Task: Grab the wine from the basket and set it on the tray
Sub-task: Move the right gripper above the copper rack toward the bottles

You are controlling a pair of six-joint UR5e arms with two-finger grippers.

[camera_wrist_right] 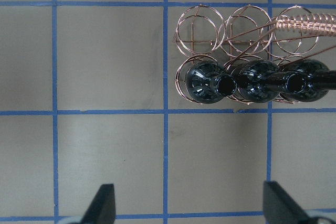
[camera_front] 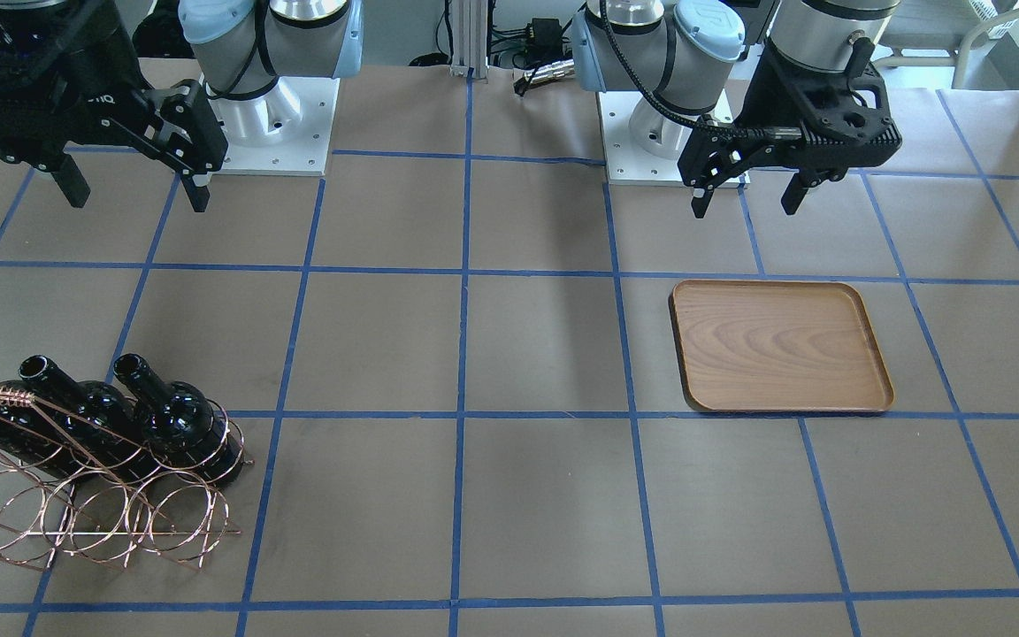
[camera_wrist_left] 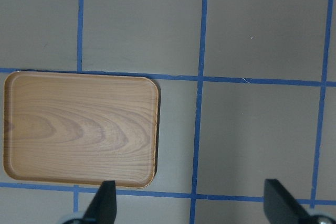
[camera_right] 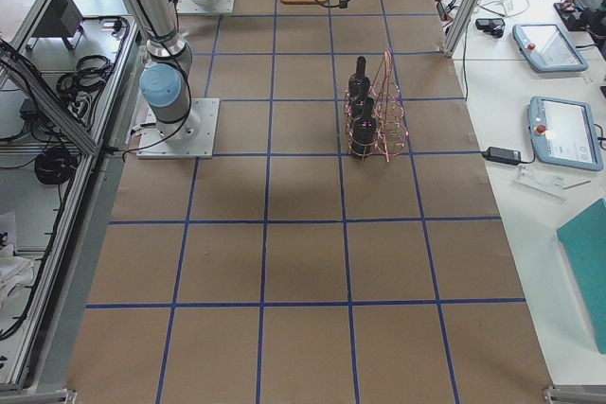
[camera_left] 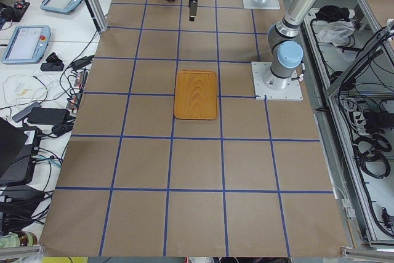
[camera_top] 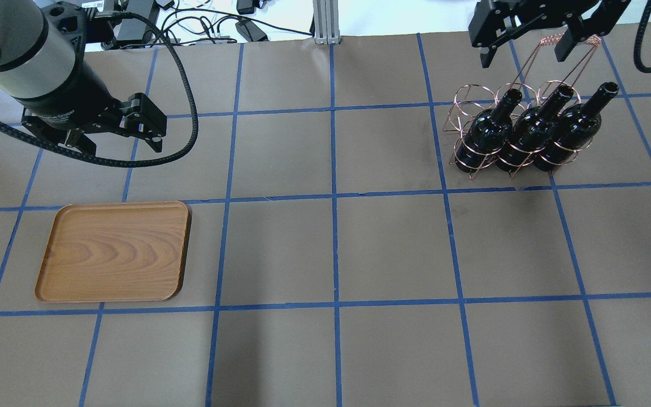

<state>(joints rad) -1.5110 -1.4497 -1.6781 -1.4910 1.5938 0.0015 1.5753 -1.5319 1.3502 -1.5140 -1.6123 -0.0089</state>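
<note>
The left claw (camera_front: 745,205) and right claw (camera_front: 138,196) are spread wide apart, holding nothing. Three shiny black wine bottles (camera_front: 175,418) stand in the copper wire basket (camera_front: 103,524).

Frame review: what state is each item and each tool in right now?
left tool: open, holding nothing, above the table.
right tool: open, holding nothing, above the table.
wine bottles: three, upright in one row of the basket, untouched.
basket: standing on the table, its other row of rings vacant.
tray: flat on the table, nothing on it.
</note>
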